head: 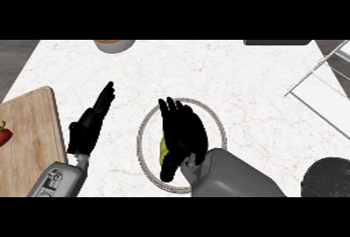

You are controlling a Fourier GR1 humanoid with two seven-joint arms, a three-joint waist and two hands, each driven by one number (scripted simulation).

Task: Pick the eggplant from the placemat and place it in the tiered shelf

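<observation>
**Right hand laid over the round mat**

Nearest, at the right, a dark round thing (328, 178) is seen, cut off by the edge. What it is cannot be told.

In the middle, the right hand (181, 136) is laid flat over a round placemat (145, 125) with a pale ring for a rim. The fingers are held straight and close together, pointed far, and nothing is curled round. A small yellow-green bit (163, 149) is seen peeking out just at the left of the palm. Most of it is hidden by the hand, so it cannot be told if this is the eggplant, or if it is touched.

To the left, the left hand (89, 127) is held open beside the mat, apart from it. Its fingers are straight and pointed far, with nothing held.

At the left edge, a wooden board (31, 134) is laid on the white counter (226, 78). A red thing (4, 134) is seen on it, mostly cut off.

Far at the right, the thin grey bars of the tiered shelf (321, 69) are seen, well apart from the mat. At the far edge, a bowl (114, 45) with something orange in it is seen, and a dark flat thing (277, 42) further right.
</observation>
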